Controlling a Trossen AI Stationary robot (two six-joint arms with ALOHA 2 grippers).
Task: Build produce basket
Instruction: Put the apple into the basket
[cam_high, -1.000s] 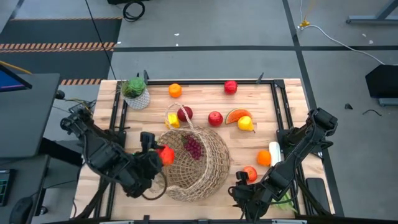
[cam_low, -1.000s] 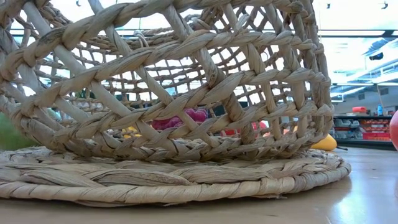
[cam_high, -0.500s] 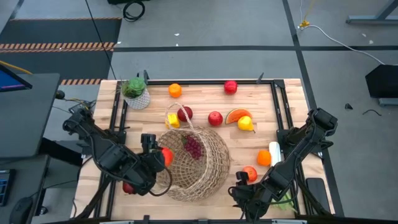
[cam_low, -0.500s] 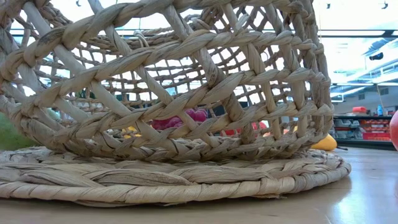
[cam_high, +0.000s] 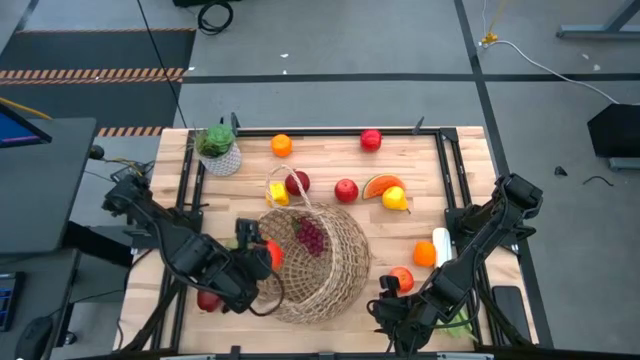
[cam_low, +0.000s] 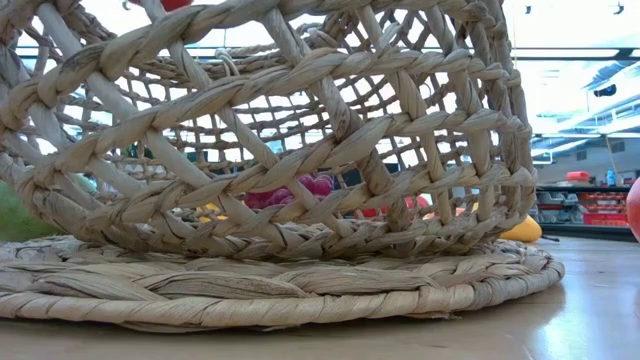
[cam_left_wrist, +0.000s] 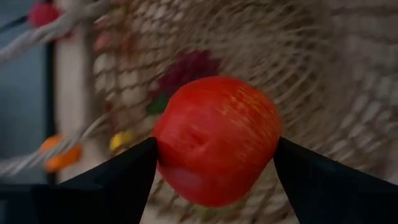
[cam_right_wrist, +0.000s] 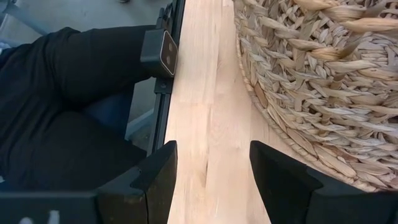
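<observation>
The tan wicker basket stands at the table's near middle and fills the low view. Purple grapes lie inside it. My left gripper is shut on a red apple at the basket's left rim. My right gripper is open and empty, near the table's front edge to the right of the basket. Loose apples, oranges, a lemon and a leek lie on the table. My left gripper pinches the red apple's two opposite sides between its two fingers. The fingers come from the table's left. The apple is lifted clear of the table, by the basket's left rim, with the basket wall and the grapes beyond it.
A small potted green plant stands at the far left corner. A red fruit lies under my left arm. An orange and a red-orange fruit lie to the right of the basket, close to my right arm.
My left gripper has lowered the red apple a little at the basket's left rim. The apple stays pinched and clear of the table. A bit of red now shows at the top of the low view.
</observation>
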